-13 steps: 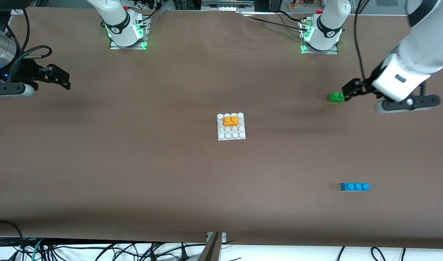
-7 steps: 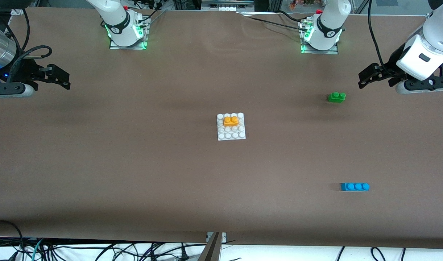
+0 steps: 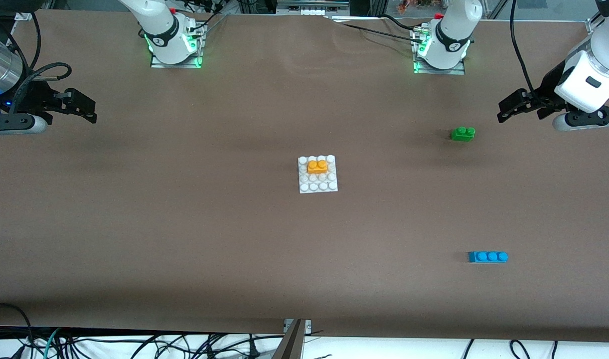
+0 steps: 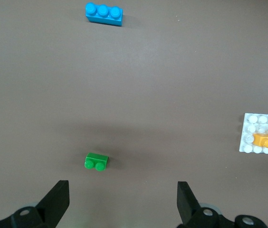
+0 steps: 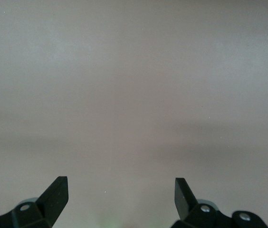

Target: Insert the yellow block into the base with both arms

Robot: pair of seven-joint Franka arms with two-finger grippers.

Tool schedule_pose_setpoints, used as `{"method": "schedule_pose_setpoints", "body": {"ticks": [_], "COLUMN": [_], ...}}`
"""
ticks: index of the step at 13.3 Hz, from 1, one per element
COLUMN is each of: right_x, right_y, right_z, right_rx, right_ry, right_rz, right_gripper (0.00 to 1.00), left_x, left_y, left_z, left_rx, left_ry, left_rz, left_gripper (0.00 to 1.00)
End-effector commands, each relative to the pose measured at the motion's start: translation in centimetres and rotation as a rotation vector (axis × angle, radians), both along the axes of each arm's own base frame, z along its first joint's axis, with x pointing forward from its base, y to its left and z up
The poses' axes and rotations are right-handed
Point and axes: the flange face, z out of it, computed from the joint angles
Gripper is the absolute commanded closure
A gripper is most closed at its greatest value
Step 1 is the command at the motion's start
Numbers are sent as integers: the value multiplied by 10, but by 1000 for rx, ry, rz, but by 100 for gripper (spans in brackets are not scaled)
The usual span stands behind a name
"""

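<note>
Yellow block (image 3: 317, 166) sits pressed onto the white base (image 3: 318, 187) mid-worktop. Left claw (image 3: 509, 107) hangs released over the worktop's left-arm end near the green brick (image 3: 462, 133); right claw (image 3: 82, 107) waits released at the right-arm end.

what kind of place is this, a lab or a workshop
Most likely a robotics lab: two arm bases bolted to a brown-covered table, toy bricks such as the yellow block on the base, loose cables along the edge.

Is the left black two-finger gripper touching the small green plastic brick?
Apart: the left wrist view shows bare table between the open left gripper and the green brick.
</note>
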Motion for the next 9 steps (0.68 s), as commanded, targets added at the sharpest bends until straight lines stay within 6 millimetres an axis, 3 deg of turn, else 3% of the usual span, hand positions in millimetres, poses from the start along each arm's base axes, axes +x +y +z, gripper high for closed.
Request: {"method": "schedule_pose_setpoints", "body": {"ticks": [1,4,9], "right_x": [1,1,1], "right_y": [-1,-1,-1], "right_z": [4,4,4], "right_rx": [18,18,18], "right_ry": [-2,-2,-3], "right_rz": [12,12,12], "right_gripper": [1,1,1], "left_x": [-1,2,5], "left_y": [-1,1,-6], "left_z": [7,17,35], "left_rx": [6,27,56], "left_ry": [-1,-9,10], "left_rz": [-37,-151,-181], "left_gripper": [0,0,0]}}
